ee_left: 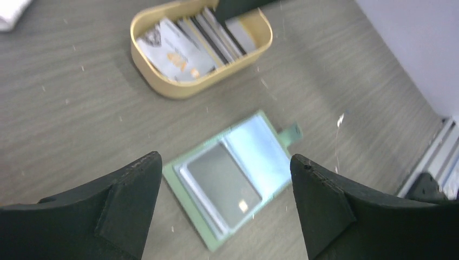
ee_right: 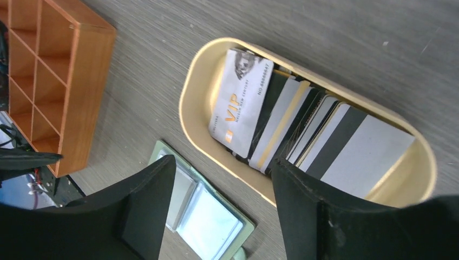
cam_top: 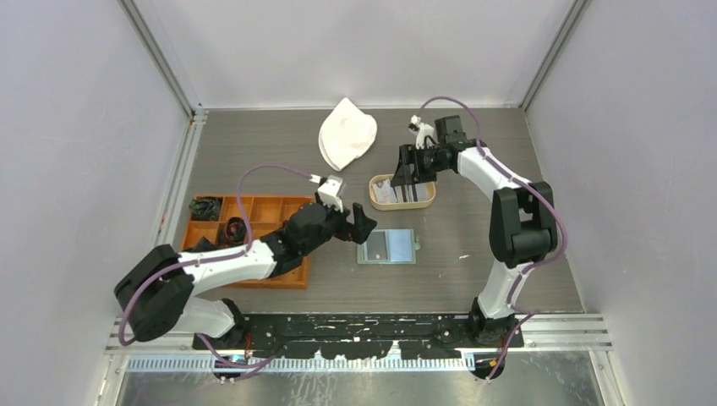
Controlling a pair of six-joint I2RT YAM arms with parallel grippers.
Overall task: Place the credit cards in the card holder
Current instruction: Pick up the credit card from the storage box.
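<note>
While cards [ee_right: 241,97] fill the tray [ee_right: 187,111], white cloth [cam_top: 347,133], perhaps, lies beyond.

Only one of the credit cards [ee_right: 303,130] bears print that can be read: the pale card [ee_right: 241,103] at the left end of the stack in the oval tan tray [ee_right: 187,116] says "VIP" in orange capitals. Beside it run two lines of small dark print, one starting "NO." followed by digits too fine to read with certainty.

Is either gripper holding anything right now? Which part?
Nothing held. Left gripper open by the card holder; right gripper open over the credit cards in the oval tray, none pinched.
</note>
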